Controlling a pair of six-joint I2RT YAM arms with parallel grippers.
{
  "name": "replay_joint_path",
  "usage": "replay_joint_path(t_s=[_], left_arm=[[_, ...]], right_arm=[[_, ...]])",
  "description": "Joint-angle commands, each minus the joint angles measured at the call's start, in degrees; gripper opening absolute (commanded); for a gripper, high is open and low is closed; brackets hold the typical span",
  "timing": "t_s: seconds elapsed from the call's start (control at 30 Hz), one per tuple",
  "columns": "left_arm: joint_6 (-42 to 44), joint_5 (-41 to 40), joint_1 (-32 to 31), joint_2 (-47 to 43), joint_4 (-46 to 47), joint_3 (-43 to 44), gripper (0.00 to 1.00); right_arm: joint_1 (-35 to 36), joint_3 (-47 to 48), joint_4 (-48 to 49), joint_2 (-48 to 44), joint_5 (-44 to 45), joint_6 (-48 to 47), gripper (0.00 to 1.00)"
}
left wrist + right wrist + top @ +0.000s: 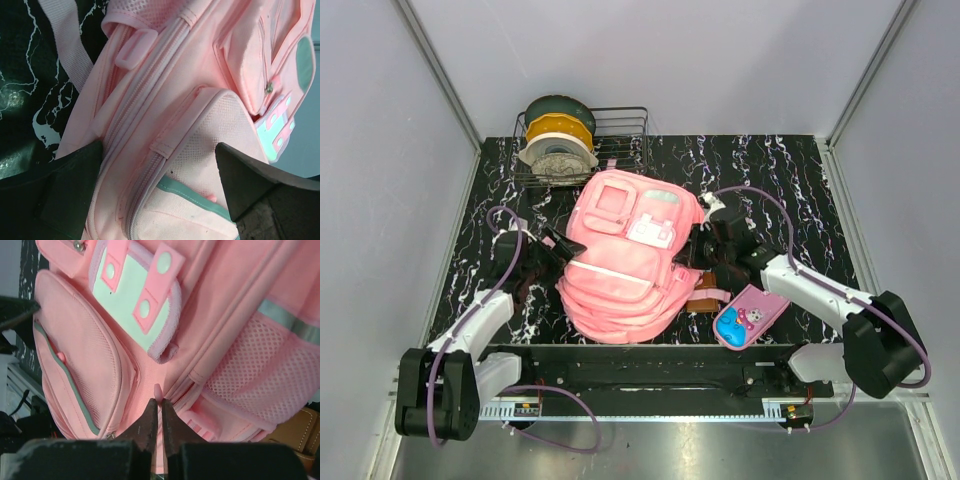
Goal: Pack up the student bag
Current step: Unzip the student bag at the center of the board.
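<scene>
The student bag (620, 260), a large pink backpack with a white-and-grey patch (652, 232), lies flat in the middle of the table. My left gripper (560, 247) is open at the bag's left side. In the left wrist view it (160, 150) straddles the bag's fabric (200, 75) over a closed zipper line (145, 110). My right gripper (707, 240) is at the bag's right side. In the right wrist view it (161, 402) is shut on a small pink zipper pull (158, 391) of the bag (225, 305), where the zipper is partly parted.
A small pink pencil case with cartoon print (750, 317) lies at the front right. A brown leather item (703, 297) lies between it and the bag, also in the right wrist view (300, 435). A wire rack (620, 125) with dishes stands at the back.
</scene>
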Motion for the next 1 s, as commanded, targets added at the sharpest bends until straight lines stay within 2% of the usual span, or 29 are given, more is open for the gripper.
replay_joint_path(t_s=[0.0, 0.1, 0.27, 0.47, 0.57, 0.6, 0.7, 0.73, 0.83, 0.93, 0.97], left_arm=[[-4.0, 1.9, -0.2, 1.5, 11.3, 0.9, 0.97], [-2.1, 2.3, 0.3, 3.2, 10.6, 3.8, 0.96], [8.2, 5.7, 0.4, 8.9, 3.7, 15.7, 0.98], [13.9, 12.7, 0.2, 16.9, 0.6, 27.1, 0.99], [16.7, 16.3, -0.8, 21.6, -1.1, 32.6, 0.99], [17.0, 17.5, -0.8, 22.5, -2.7, 34.1, 0.99], [18.5, 17.6, -1.4, 23.1, -5.4, 37.9, 0.99], [19.9, 16.9, -1.6, 22.1, -6.7, 38.9, 0.99], [23.0, 13.4, -1.6, 18.5, -12.2, 39.1, 0.99], [25.0, 11.1, -1.6, 14.0, -16.0, 38.0, 0.99], [25.0, 11.9, -1.7, 12.9, -16.4, 37.5, 0.99]], right_arm=[[1.9, -1.8, 2.5, -1.9, -11.3, -5.3, 0.00], [2.0, -3.0, 2.5, -1.9, -12.3, -7.7, 0.00], [2.1, -3.2, 4.8, -0.2, -12.1, -7.4, 0.00], [2.1, 0.9, 5.2, 3.6, -19.1, -9.5, 0.10], [2.1, 3.4, 1.3, 4.0, -20.1, -12.3, 0.25], [2.1, 3.7, 0.8, 3.3, -18.7, -12.4, 0.40], [2.0, 4.0, -1.3, -1.7, -13.3, -12.9, 0.57], [1.9, 4.2, -2.0, -3.2, -8.7, -12.8, 0.67], [0.9, 5.1, -4.4, -9.4, -0.2, -13.1, 0.78], [-1.5, 8.9, -8.4, -8.7, 9.4, -13.6, 0.85], [-5.3, 11.8, -9.3, -7.4, 10.8, -14.2, 0.86]])
